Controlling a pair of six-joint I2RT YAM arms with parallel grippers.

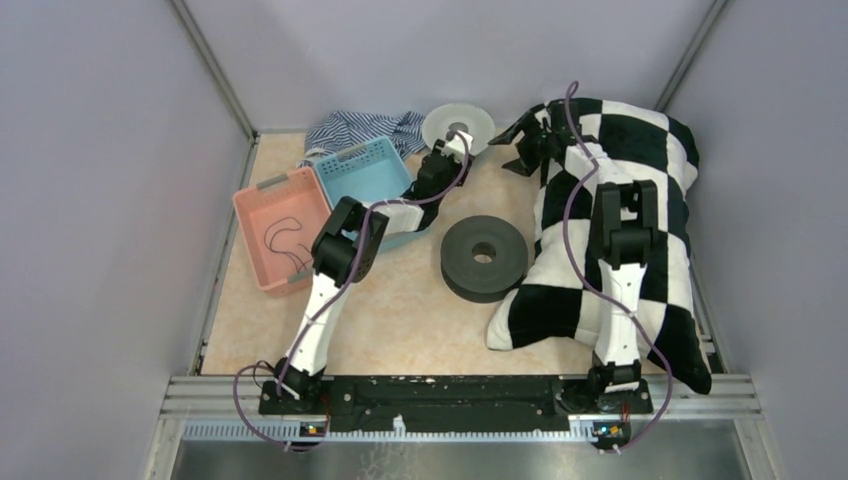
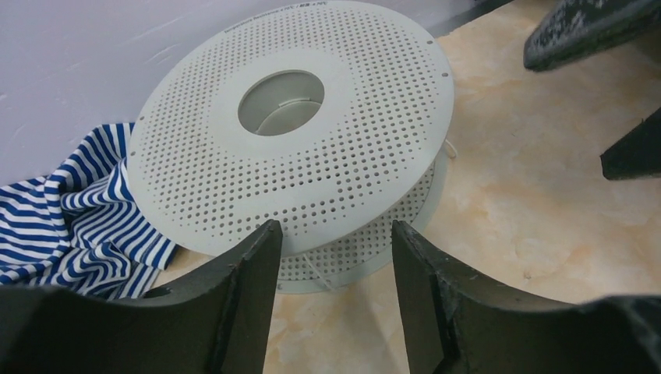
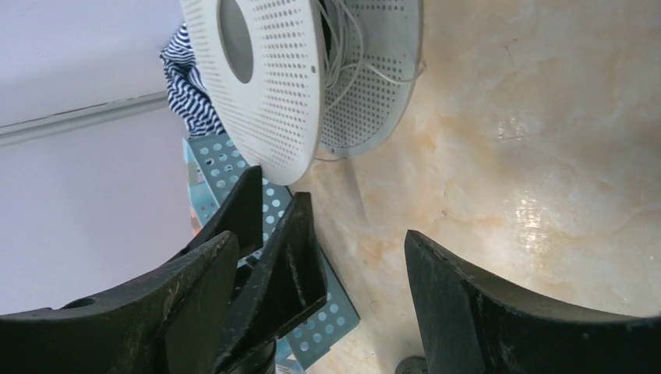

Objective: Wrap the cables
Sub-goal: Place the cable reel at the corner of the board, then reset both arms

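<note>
The white cable [image 3: 343, 54] looks wound on the white spool [image 3: 265, 93] at the far edge of the surface [image 1: 400, 320]. Your left tool [image 2: 335, 257] and right tool [image 3: 327, 241] stand released beside it, holding nothing. The black cable [image 1: 283, 232] lies loose in the pink basket [image 1: 250, 215] by the left edge: that half remains, I judge.

Rear spool [image 1: 457, 126] at back, cloth [image 1: 365, 130] left of it; front spool [image 1: 484, 256] mid-table; cushion [image 1: 665, 150] right; inner basket [image 1: 350, 157], outer basket [image 1: 262, 195] left; cable [image 1: 285, 232] in outer basket.

White-and-black arms [image 1: 318, 310], purple cables [image 1: 237, 395], dark fingers [image 2: 249, 296]
</note>
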